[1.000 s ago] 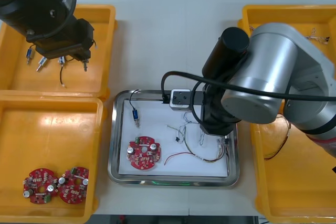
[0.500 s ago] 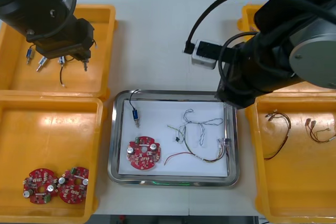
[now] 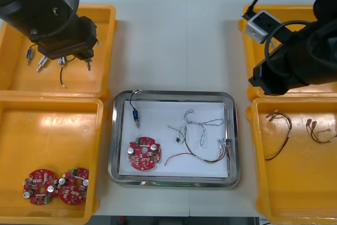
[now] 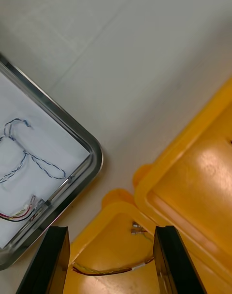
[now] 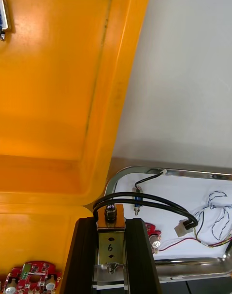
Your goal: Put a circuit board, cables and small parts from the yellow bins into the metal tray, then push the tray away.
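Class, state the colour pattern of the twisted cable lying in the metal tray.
Blue and white; the twisted cable shows best in the right wrist view.

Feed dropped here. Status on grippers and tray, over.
Left gripper shut on small metal part over far left bin. Right gripper open above right bins. Metal tray holds circuit board, cables, another small metal part. Nothing in the way.

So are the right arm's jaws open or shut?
Open: the right gripper's jaws stand apart, nothing between them, over the right yellow bins. The left gripper, over the far left bin, grips a small metal part.
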Controlling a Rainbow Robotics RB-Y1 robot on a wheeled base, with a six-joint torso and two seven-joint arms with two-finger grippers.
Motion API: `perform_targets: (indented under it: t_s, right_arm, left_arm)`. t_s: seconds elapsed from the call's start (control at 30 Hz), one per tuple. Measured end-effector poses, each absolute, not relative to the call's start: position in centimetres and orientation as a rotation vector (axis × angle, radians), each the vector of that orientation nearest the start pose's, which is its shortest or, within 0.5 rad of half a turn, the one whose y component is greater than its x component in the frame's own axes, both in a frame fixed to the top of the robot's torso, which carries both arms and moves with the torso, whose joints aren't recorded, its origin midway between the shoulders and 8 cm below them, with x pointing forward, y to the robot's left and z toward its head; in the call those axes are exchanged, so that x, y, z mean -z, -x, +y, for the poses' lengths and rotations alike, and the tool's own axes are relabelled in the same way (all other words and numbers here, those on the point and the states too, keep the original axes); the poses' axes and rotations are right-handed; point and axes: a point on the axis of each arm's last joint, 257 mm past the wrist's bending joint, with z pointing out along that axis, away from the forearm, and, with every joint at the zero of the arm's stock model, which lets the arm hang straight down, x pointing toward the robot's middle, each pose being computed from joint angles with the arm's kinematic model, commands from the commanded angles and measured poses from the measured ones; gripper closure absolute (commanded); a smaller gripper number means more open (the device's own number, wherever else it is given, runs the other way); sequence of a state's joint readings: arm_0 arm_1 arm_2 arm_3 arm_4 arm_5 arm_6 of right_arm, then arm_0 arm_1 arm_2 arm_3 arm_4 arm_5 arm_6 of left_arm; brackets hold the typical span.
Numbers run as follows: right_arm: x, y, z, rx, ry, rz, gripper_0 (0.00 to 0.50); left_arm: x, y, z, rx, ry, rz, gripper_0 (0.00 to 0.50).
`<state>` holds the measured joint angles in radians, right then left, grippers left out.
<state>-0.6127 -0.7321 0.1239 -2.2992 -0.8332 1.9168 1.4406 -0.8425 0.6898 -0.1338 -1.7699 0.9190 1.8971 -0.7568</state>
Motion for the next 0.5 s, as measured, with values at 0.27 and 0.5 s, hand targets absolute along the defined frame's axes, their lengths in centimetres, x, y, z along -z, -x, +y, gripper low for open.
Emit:
perform_targets:
  t_s: [0.27, 0.5]
  right_arm:
    - [8.3, -42.0, -23.8, -0.018, 0.594, 2.438, 0.000]
    - [7.6, -41.9, -28.3, -0.060, 0.354, 2.477, 0.000]
  left_arm:
    - [9.7, -48.2, 19.6, 0.247, 0.200, 2.693, 0.500]
    - [10.7, -47.4, 17.5, 0.230, 0.337, 2.671, 0.500]
